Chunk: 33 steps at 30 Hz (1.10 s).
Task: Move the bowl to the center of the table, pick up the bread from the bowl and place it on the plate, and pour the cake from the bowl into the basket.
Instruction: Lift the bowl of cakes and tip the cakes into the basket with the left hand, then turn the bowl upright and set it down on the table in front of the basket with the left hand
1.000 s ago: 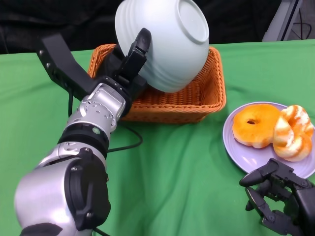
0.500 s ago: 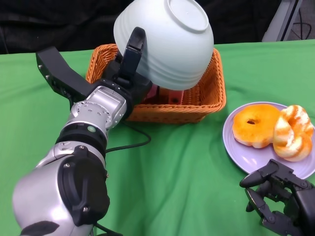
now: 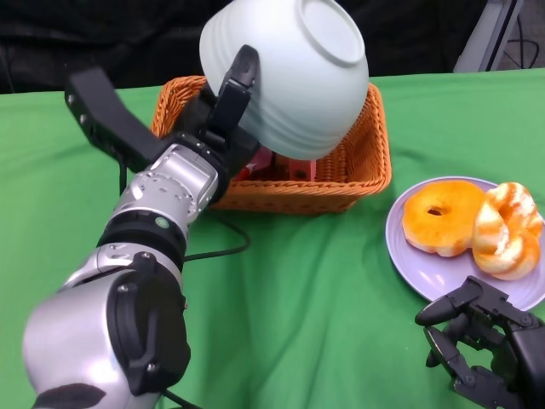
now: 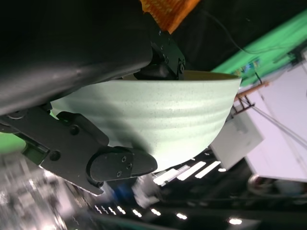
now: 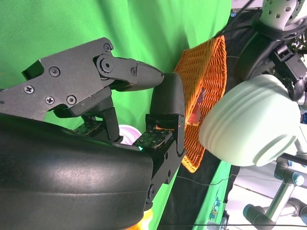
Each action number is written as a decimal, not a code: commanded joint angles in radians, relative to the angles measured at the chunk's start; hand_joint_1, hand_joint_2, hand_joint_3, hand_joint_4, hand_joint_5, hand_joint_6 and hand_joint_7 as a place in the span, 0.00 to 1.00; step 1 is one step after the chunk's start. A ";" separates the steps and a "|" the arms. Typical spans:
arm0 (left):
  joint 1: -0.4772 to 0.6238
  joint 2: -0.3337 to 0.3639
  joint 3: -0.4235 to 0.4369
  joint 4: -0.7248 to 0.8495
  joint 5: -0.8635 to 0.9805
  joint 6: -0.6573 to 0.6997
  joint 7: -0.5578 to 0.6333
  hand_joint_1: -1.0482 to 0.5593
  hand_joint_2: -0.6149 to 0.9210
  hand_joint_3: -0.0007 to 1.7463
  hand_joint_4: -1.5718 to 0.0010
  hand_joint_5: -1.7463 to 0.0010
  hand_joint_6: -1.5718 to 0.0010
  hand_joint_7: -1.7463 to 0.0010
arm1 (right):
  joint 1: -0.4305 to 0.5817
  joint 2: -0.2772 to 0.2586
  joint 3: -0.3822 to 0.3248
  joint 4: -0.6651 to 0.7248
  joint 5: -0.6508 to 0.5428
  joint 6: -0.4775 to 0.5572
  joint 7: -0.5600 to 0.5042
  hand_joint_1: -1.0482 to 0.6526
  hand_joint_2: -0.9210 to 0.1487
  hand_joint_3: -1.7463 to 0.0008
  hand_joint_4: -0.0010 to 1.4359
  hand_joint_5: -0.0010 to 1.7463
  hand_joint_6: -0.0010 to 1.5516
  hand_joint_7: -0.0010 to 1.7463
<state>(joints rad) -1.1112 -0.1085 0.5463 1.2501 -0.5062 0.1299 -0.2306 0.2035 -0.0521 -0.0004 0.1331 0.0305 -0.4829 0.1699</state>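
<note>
My left hand (image 3: pixel 223 106) grips the pale green bowl (image 3: pixel 289 72) by its rim and holds it tipped almost upside down above the orange wicker basket (image 3: pixel 358 170). A pink piece of cake (image 3: pixel 285 166) shows inside the basket under the bowl. The bowl (image 4: pixel 158 120) fills the left wrist view, with my fingers (image 4: pixel 110 163) on its outer wall. The lilac plate (image 3: pixel 409 251) at the right carries an orange ring of bread (image 3: pixel 443 217) and a glazed pastry (image 3: pixel 507 230). My right hand (image 3: pixel 481 349) rests low near the plate's front edge, fingers closed and holding nothing.
Green cloth (image 3: pixel 306 307) covers the table. A black cable (image 3: pixel 217 247) runs over it in front of the basket. A metal stand (image 3: pixel 498 34) rises behind the table's far right. In the right wrist view the basket (image 5: pixel 204 96) and the bowl (image 5: pixel 249 127) lie beyond my fingers.
The bowl has tipped a little further over the basket, and the pink cake now shows inside the basket. My right hand has stayed still.
</note>
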 commanded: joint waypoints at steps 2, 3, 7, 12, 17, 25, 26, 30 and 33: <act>-0.019 0.027 -0.122 -0.066 0.113 -0.129 -0.114 0.59 0.80 0.66 0.48 0.00 0.51 0.09 | 0.008 -0.015 -0.008 -0.019 -0.004 0.005 -0.007 0.51 0.14 0.67 0.44 0.93 0.39 0.78; -0.015 0.032 -0.145 -0.076 0.134 -0.150 -0.129 0.59 0.78 0.68 0.49 0.00 0.49 0.12 | 0.006 -0.015 -0.008 -0.018 -0.006 0.004 -0.008 0.51 0.14 0.67 0.44 0.93 0.39 0.78; 0.003 0.054 -0.220 -0.122 0.198 -0.216 -0.190 0.57 0.76 0.69 0.49 0.00 0.48 0.14 | 0.003 -0.013 -0.008 -0.015 -0.009 0.000 -0.010 0.51 0.14 0.68 0.45 0.94 0.39 0.78; 0.043 0.087 -0.305 -0.205 0.262 -0.286 -0.258 0.54 0.74 0.69 0.50 0.00 0.48 0.13 | 0.003 -0.011 -0.008 -0.019 -0.011 0.006 -0.011 0.51 0.15 0.67 0.44 0.94 0.39 0.78; 0.109 0.136 -0.385 -0.330 0.301 -0.324 -0.372 0.50 0.77 0.63 0.50 0.00 0.52 0.12 | 0.002 -0.014 -0.009 -0.012 -0.012 -0.003 -0.010 0.50 0.16 0.66 0.44 0.94 0.40 0.79; 0.228 0.203 -0.492 -0.448 0.427 -0.564 -0.382 0.52 0.76 0.62 0.49 0.01 0.53 0.15 | 0.000 -0.013 -0.007 -0.009 -0.007 -0.001 -0.004 0.49 0.16 0.65 0.44 0.94 0.40 0.78; 0.273 0.215 -0.509 -0.465 0.470 -0.688 -0.359 0.53 0.77 0.61 0.49 0.01 0.52 0.17 | 0.002 -0.012 -0.006 -0.014 -0.008 0.002 -0.005 0.49 0.16 0.66 0.44 0.94 0.40 0.78; 0.363 0.250 -0.534 -0.468 0.572 -0.973 -0.281 0.56 0.81 0.56 0.49 0.00 0.51 0.22 | 0.009 -0.011 -0.002 -0.031 -0.011 0.014 -0.008 0.48 0.16 0.66 0.45 0.93 0.40 0.77; 0.423 0.283 -0.537 -0.451 0.650 -1.159 -0.203 0.58 0.72 0.68 0.48 0.02 0.50 0.22 | 0.012 -0.011 -0.001 -0.036 -0.013 0.013 -0.009 0.49 0.16 0.66 0.44 0.93 0.40 0.77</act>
<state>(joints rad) -0.7099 0.1310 0.0046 0.8050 0.1133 -0.9159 -0.4924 0.2044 -0.0516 0.0054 0.1108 0.0154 -0.4795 0.1672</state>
